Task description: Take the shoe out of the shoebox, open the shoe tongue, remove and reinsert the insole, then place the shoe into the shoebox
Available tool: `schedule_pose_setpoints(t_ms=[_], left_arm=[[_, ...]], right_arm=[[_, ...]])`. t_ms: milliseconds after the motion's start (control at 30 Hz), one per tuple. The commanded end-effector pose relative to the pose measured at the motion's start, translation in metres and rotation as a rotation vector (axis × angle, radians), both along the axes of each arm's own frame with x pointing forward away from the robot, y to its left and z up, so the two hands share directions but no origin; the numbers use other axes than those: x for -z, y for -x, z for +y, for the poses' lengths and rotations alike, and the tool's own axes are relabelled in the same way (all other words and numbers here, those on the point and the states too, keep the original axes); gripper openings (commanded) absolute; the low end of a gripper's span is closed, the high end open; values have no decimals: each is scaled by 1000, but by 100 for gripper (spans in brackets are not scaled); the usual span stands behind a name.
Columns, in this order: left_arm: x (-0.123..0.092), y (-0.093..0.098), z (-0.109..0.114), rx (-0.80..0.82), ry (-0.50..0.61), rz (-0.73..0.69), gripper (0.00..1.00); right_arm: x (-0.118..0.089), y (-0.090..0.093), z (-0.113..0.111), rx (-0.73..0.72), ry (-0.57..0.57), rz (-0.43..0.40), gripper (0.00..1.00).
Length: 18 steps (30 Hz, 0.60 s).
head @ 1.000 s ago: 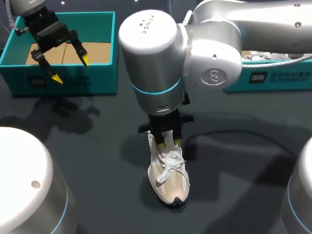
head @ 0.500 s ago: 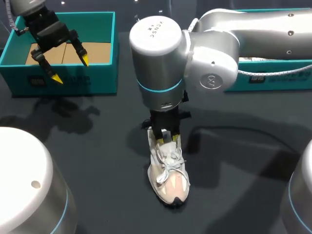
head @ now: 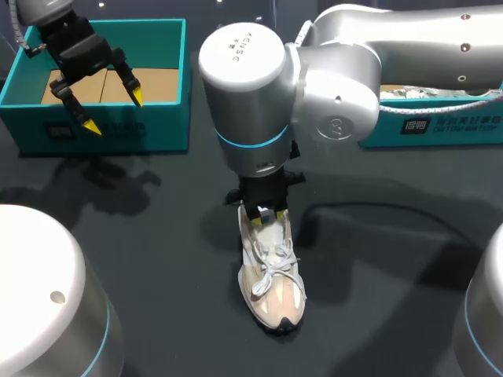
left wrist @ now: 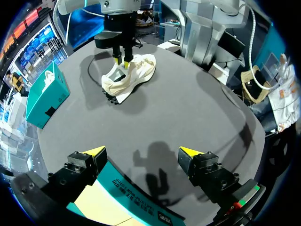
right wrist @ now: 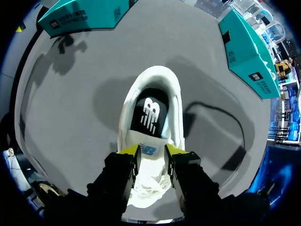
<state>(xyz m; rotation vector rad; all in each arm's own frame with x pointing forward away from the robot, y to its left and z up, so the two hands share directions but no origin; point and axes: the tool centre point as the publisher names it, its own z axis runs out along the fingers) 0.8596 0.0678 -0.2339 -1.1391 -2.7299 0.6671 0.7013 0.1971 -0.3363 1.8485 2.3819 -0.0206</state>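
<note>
The sneaker [head: 271,279] is a cream-white low runner with white laces [head: 271,263], a faint pink tinge at the toe and a dark sole edge. It stands upright on the dark grey desk [head: 157,259], just below the centre of the frame in the head view, with its toe toward the lower edge and its heel toward the top. The right wrist view looks down into the collar: a black insole [right wrist: 148,115] with a white mark lies flat inside, and the white tongue [right wrist: 150,151], which carries a small blue label, stands up at the front of the opening.

The right end effector [head: 266,214] hangs straight down over the rear half of the sneaker, and its yellow tips are clamped on the tongue from both sides – the heel lies ahead of the fingers.

The left end effector [head: 115,111] is in the upper left of the frame, fingers spread wide apart and holding nothing, over the front wall of the teal shoebox [head: 149,126], well apart from the sneaker. A second teal box [head: 440,126] sits at the upper right
</note>
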Motion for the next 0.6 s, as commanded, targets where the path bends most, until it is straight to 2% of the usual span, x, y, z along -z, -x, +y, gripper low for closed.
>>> schedule_pose_setpoints(t_ms=[33, 167, 367, 433, 600], left_arm=[[0, 1, 1, 1, -2, -2, 100], [0, 1, 1, 1, -2, -2, 100], [0, 1, 1, 1, -2, -2, 100], [0, 1, 1, 1, -2, -2, 100], [0, 1, 1, 1, -2, -2, 100]], right_arm=[[31, -9, -13, -2, -88, 37, 33], [19, -8, -10, -15, -62, 18, 34], [-16, -6, -6, -68, -6, -22, 35], [-29, -5, -2, -117, 26, -34, 36], [-49, -10, -2, -310, 54, -57, 47]])
